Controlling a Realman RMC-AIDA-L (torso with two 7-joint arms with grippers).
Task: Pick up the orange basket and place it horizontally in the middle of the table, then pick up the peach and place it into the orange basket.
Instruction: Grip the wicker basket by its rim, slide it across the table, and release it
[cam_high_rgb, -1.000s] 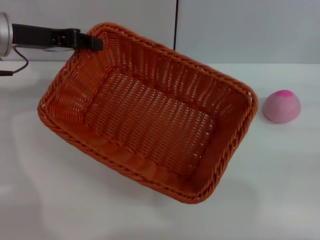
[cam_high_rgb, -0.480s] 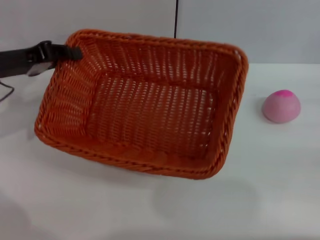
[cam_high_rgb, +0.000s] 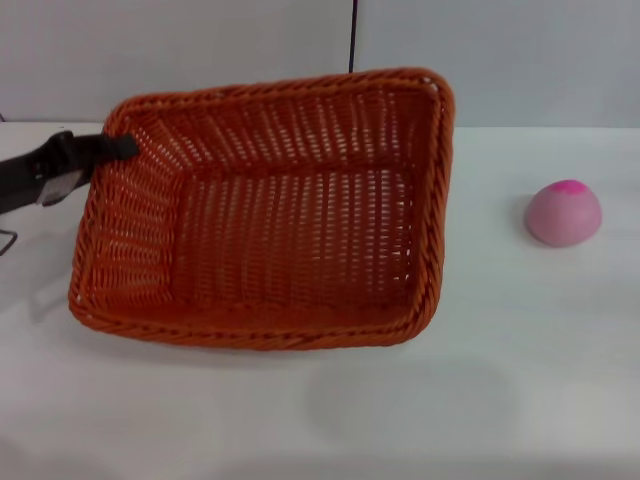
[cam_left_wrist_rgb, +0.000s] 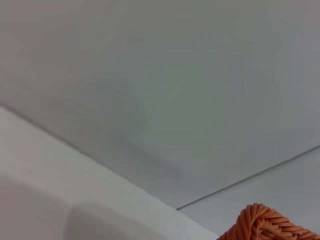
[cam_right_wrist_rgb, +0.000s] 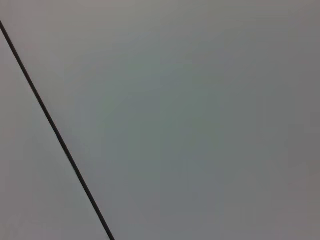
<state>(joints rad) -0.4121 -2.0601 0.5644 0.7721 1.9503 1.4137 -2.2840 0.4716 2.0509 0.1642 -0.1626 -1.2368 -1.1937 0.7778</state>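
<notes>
Head view: basket w/ L gripper on its rim, peach waiting.
Table (cam_high_rgb: 520, 400) first: white, wide. Orange basket (cam_high_rgb: 270, 220) sits approx centre, long side across, far rim looks raised, so I judge it's not fully set down yet. My left gripper (cam_high_rgb: 118, 148) is clamped on the rim corner at approx 10 o'clock of the basket, prob. to steer it level. Peach (cam_high_rgb: 564, 213) lies at 3 o'clock of the basket, well apart. R gripper not visible.
</notes>
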